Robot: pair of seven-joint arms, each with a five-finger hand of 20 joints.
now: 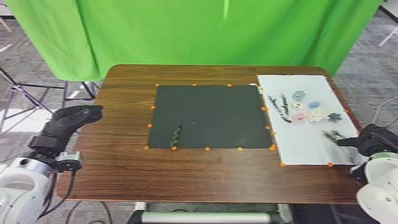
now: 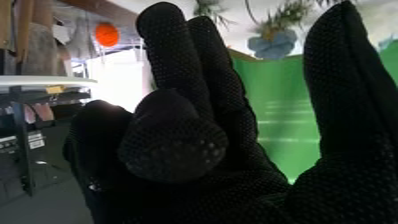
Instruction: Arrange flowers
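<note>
**One sprig (image 1: 176, 136) on the mat (image 1: 209, 112), more flowers waiting at the side**

On the counter (image 1: 115, 170), the sprig lies in the lower left part of the dark mat, near its bottom edge. I judge that the mat is the place for the arrangement, and this sprig is its first piece, so the work is at an early stage.

The other pieces lie on the white sheet (image 1: 306, 152) at the right: dark twigs (image 1: 284, 107), a pink flower (image 1: 298, 117), a pale flower (image 1: 315, 116) and some blue ones. They are probably kept apart so that each can be picked singly.

The right robot hand (image 1: 378, 140) is just beside the green stems (image 1: 333, 135) on the sheet, perhaps to take one next; whether it touches them, I cannot tell. The left robot hand (image 1: 75, 117) is at the left side, likely waiting; its fingers are partly open.

The head view gives the whole layout. The right wrist view adds the detail: the thumb (image 2: 342, 85) stands well apart from the long fingers (image 2: 173, 55), with nothing gripped, and a blue bloom (image 2: 273, 44) is beyond them.
</note>
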